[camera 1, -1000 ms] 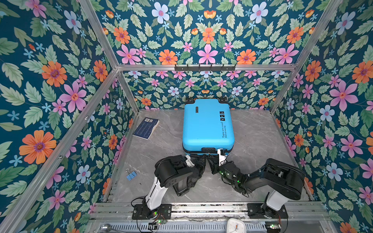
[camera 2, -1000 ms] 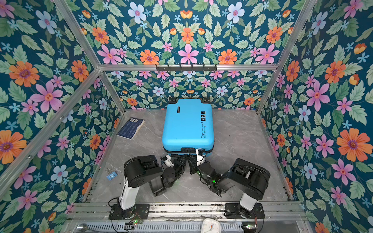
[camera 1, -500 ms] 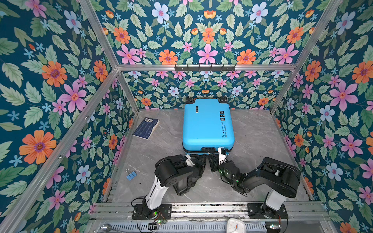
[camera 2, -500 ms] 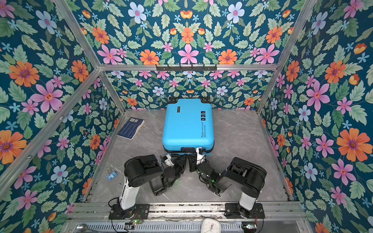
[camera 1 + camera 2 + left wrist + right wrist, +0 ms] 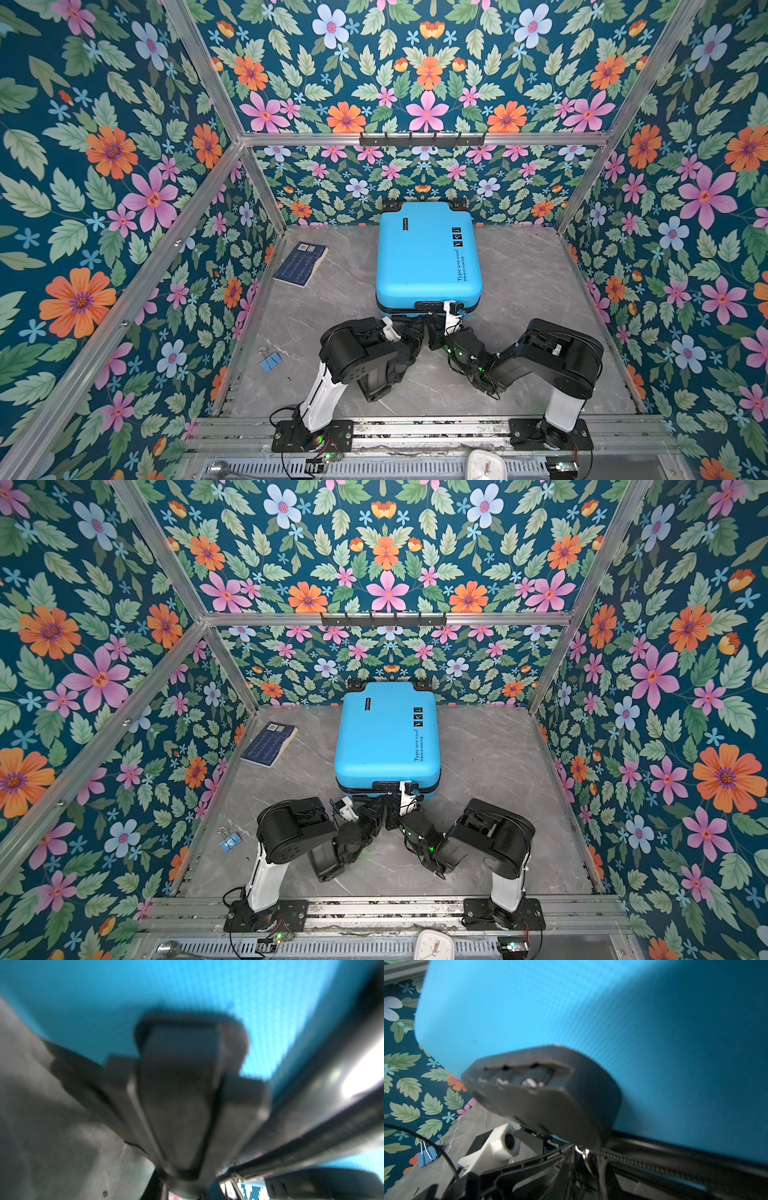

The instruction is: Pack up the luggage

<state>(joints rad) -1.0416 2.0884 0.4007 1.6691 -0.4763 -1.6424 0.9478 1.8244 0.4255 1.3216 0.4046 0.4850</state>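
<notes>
Grey marble tabletop (image 5: 523,274) walled by floral paper (image 5: 104,174). The blue luggage (image 5: 428,257) lies right before the left gripper (image 5: 417,329) and right gripper (image 5: 435,326); their grip cannot be told. A book (image 5: 301,264) and binder clip (image 5: 270,362) lie leftward.

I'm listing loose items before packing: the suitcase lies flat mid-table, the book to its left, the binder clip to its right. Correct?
Not quite: the binder clip lies to its left too, nearer the front than the book, as both top views show. The suitcase does lie flat mid-table, the book to its left.
</notes>
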